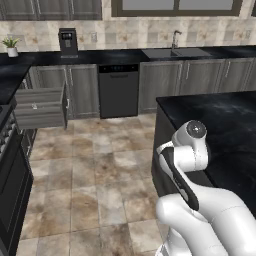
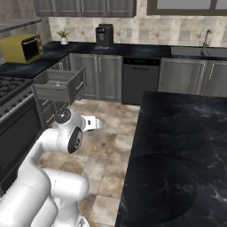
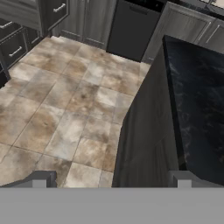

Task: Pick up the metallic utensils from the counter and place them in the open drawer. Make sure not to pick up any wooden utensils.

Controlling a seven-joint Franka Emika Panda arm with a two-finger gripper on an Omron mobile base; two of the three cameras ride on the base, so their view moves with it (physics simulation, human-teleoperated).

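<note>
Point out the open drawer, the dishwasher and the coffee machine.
open drawer point(image 2: 59, 87): right base view, on its grey front panel.
dishwasher point(image 1: 118, 93): left base view, middle of its dark door.
coffee machine point(image 2: 104, 35): right base view, on its dark body, on the back counter.

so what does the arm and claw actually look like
The arm is glossy white with rounded, bulbous segments. A dark band runs along one link, and a round grey cap with a dark ring closes off the joint on top. No cables or markings show. The claw shows as two small, blocky grey fingertips, set wide apart.
</note>
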